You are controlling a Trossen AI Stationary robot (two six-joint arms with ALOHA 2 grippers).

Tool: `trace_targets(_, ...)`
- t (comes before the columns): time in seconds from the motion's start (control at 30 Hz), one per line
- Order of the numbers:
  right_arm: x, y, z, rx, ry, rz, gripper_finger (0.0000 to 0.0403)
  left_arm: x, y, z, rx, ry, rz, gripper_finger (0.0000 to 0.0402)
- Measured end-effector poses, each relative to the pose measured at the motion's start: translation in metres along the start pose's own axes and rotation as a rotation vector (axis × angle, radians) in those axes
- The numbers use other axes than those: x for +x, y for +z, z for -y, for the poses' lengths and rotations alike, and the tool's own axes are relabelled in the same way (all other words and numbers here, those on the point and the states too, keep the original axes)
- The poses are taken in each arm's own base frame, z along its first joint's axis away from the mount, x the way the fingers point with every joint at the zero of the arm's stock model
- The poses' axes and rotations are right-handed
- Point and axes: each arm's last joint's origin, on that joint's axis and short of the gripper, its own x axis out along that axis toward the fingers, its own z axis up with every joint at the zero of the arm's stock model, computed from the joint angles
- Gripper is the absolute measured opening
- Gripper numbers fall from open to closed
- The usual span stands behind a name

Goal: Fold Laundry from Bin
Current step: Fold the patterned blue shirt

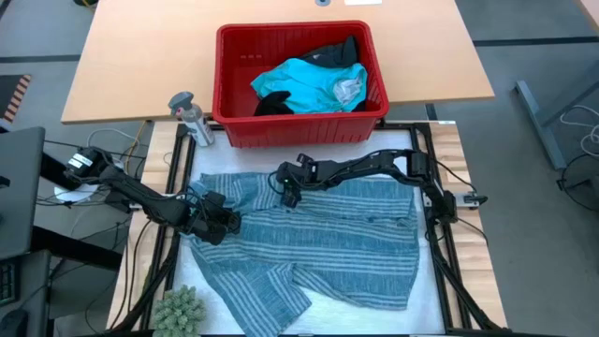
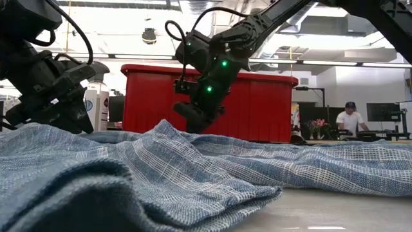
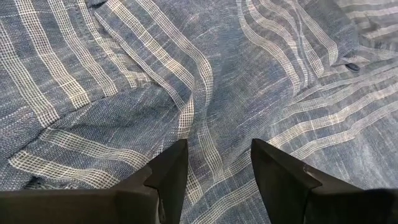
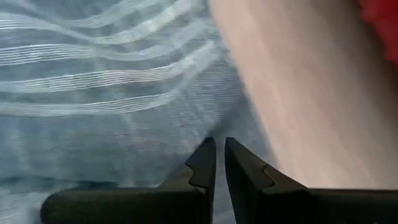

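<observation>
Spread across the white mat (image 1: 426, 304) on the near tabletop (image 1: 473, 271) lies the blue-grey striped garment (image 1: 346, 248), rumpled, with one corner folded over toward the front edge. Behind it, on the farther wooden tabletop (image 1: 140, 65), stands the red bin (image 1: 239, 89), which holds a bright turquoise garment (image 1: 304, 80) and black ones (image 1: 337, 51).

Over the left part of the striped cloth hangs the left pincer (image 1: 225, 225); its wrist view shows the two dark fingers (image 3: 171, 171) spread apart with only striped cloth (image 3: 205, 93) beyond the gap — nothing is gripped. The right pincer (image 1: 290, 198) sits at the cloth's far edge, near the bin's front wall. Its fingers (image 4: 205, 162) are pressed almost together, a thin slit between them, and whether any cloth is caught there I cannot tell; bare mat shows just beside the garment's edge.

A small grey bottle (image 1: 190, 117) stands just left of the bin, and a spiky green plant (image 1: 178, 311) sits at the mat's front left corner. Far off in the low view, a person (image 2: 351, 119) sits in the room.
</observation>
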Motion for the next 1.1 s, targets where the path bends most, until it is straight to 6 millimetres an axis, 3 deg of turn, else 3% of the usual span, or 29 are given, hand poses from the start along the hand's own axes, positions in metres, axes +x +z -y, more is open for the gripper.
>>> trace_targets(0.13, -0.008, 0.003, 0.002, -0.016, -0.013, 0.008, 0.0062, 0.0, 0.0, 0.001, -0.01, -0.007, 0.007, 0.0164)
trace_targets(0.33, -0.04, 0.029, -0.004, -0.028, 0.071, 0.199, 0.0062, -0.014, 0.017, 0.015, 0.015, -0.069, 0.141, 0.0164)
trace_targets(0.47, -0.025, 0.024, -0.024, -0.044, 0.17, 0.213, 0.0061, -0.02, 0.026, 0.012, 0.022, -0.038, 0.207, 0.0164)
trace_targets(0.63, 0.002, 0.01, -0.042, -0.04, 0.196, 0.205, 0.006, -0.017, 0.027, -0.006, -0.012, 0.112, 0.203, 0.0164)
trace_targets(0.93, 0.003, 0.009, -0.042, -0.037, 0.197, 0.2, 0.006, -0.002, 0.027, -0.027, -0.092, 0.178, 0.211, 0.0165)
trace_targets(1.1, 0.002, 0.01, -0.042, -0.034, 0.197, 0.206, 0.006, 0.01, 0.036, -0.023, 0.061, 0.146, 0.184, 0.0178)
